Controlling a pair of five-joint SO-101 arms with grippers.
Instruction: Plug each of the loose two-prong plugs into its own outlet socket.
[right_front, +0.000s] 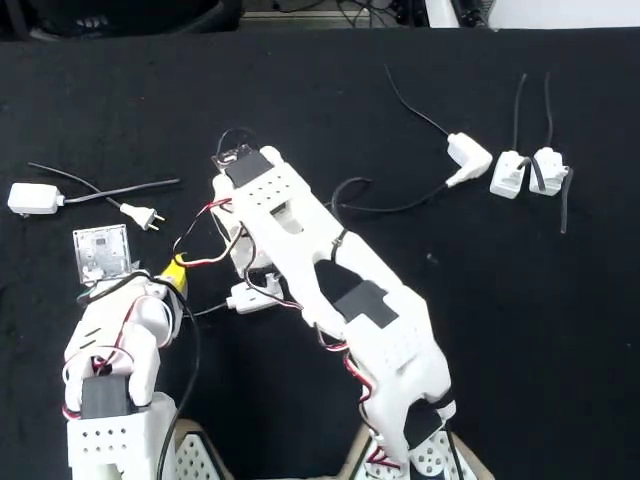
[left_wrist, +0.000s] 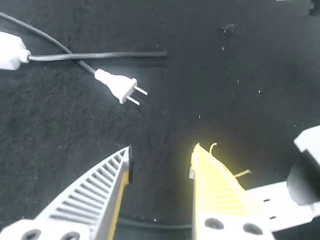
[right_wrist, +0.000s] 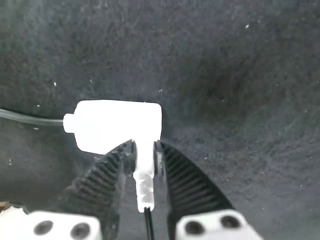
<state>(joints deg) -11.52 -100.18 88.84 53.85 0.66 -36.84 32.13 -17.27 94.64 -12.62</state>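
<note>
Black worktop (right_front: 520, 340): loose plug (left_wrist: 117, 86) lies toward the far-left corner from the part-open left claw (left_wrist: 160, 152), prongs rightward; right claw (right_wrist: 144, 146) pinches a second plug (right_wrist: 144, 184).

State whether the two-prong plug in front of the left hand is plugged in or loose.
Loose: the plug lies flat with both prongs bare and free.

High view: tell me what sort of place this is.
Probably a robotics test bench rather than a home: a table covered in black cloth, a left arm and right arm mounted side by side, and a loose two-prong plug lying near an outlet socket.
</note>
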